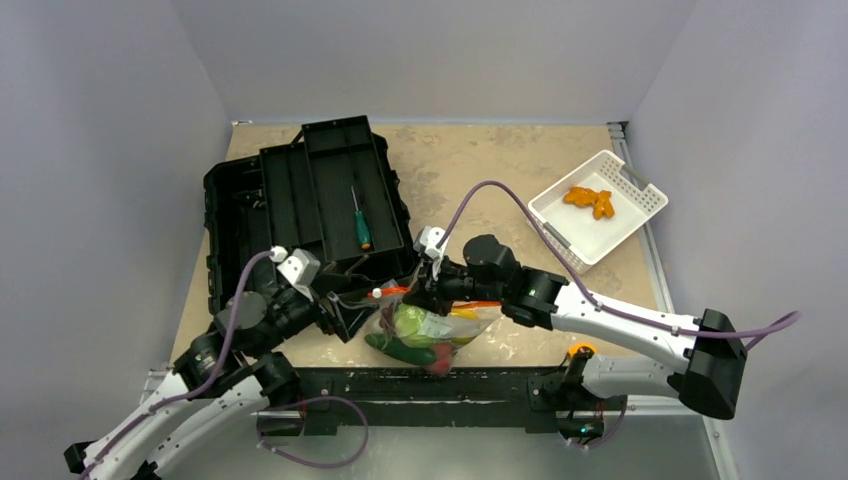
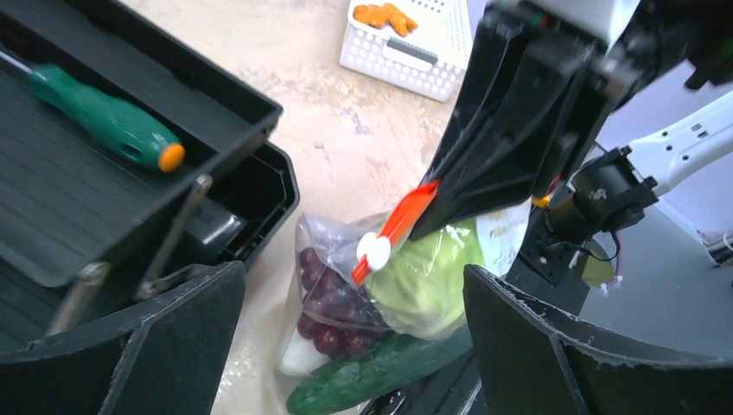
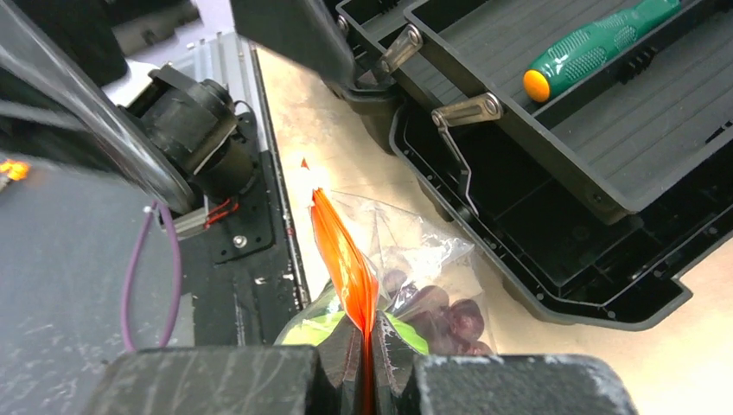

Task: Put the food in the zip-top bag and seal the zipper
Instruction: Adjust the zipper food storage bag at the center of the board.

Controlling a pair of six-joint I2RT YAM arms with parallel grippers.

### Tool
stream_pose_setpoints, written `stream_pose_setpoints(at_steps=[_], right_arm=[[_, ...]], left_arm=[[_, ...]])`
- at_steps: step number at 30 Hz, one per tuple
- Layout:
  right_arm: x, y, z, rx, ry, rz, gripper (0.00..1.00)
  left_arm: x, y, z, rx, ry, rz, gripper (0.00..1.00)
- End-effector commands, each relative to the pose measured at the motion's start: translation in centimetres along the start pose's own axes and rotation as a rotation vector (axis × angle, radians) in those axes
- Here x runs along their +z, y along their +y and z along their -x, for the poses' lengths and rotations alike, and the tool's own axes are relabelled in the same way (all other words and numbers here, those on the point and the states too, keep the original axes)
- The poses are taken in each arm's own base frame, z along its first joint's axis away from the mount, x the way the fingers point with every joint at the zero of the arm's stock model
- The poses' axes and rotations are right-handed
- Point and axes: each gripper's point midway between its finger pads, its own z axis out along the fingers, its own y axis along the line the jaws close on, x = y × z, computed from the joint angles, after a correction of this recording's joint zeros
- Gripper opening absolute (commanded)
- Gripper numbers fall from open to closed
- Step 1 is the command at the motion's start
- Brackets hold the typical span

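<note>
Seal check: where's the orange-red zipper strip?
The strip sits centre-front in the top view, pinched in the right gripper atop the clear plastic bag, beside the black toolbox.

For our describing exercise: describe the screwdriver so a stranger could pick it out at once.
Find the open black toolbox on the table's left. In its lifted tray lies the screwdriver. Its green handle with an orange end cap stands out against the all-black plastic around it.

**Mottled beige counter** [image 1: 470, 170], seen from above. An open black toolbox [image 1: 232, 235] occupies the left rear. A white slotted basket [image 1: 590, 228] sits toward the right rear, well apart from it. A filled, clear zip-top bag [image 1: 425, 330] rests at the near edge, just beside the toolbox's front corner.
</note>
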Motion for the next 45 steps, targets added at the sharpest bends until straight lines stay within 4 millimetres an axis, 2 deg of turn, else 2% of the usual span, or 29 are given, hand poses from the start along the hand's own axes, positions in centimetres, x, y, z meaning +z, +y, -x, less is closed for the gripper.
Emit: stream_pose_setpoints(at_steps=[1, 5, 12, 14, 16, 18, 24, 29, 35, 38, 45], right_arm=[[-1.1, 2.2, 3.8, 0.062, -0.138, 0.17, 0.0], [-1.3, 2.0, 4.1, 0.105, -0.145, 0.188, 0.0], [-1.6, 2.5, 4.6, 0.158, -0.169, 0.253, 0.0], [-1.6, 2.4, 4.7, 0.164, -0.173, 0.249, 0.0], [-1.6, 2.2, 4.8, 0.168, -0.177, 0.238, 0.0], [-1.7, 1.9, 4.9, 0.175, -0.186, 0.225, 0.0], [-2.2, 2.0, 5.5, 0.183, -0.221, 0.229, 0.0], [-2.6, 2.2, 5.7, 0.193, -0.236, 0.232, 0.0], [-3.0, 2.4, 6.5, 0.21, -0.265, 0.24, 0.0], [-3.1, 2.6, 6.6, 0.215, -0.273, 0.248, 0.0], [-3.1, 2.3, 5.9, 0.194, -0.256, 0.234, 0.0]], left_arm=[[1.2, -2.1, 2.1, -0.052, -0.193, -0.137, 0.93], [1.6, -3.3, 1.0, -0.005, -0.2, -0.234, 0.84], [3.5, -4.0, -0.8, -0.053, -0.198, -0.307, 0.87], [4.1, -4.1, -1.4, -0.048, -0.157, -0.308, 0.81], [4.4, -4.1, -1.8, -0.037, -0.124, -0.308, 0.67], [4.6, -4.1, -2.1, -0.04, -0.113, -0.305, 0.64], [4.4, -3.8, -2.5, -0.07, -0.14, -0.305, 0.65], [4.3, -3.7, -2.3, -0.064, -0.164, -0.3, 0.47], [4.4, -3.7, -2.3, -0.064, -0.167, -0.304, 0.47], [4.6, -3.6, -2.0, -0.057, -0.171, -0.297, 0.26], [4.2, -3.5, -1.5, -0.053, -0.188, -0.284, 0.05]])
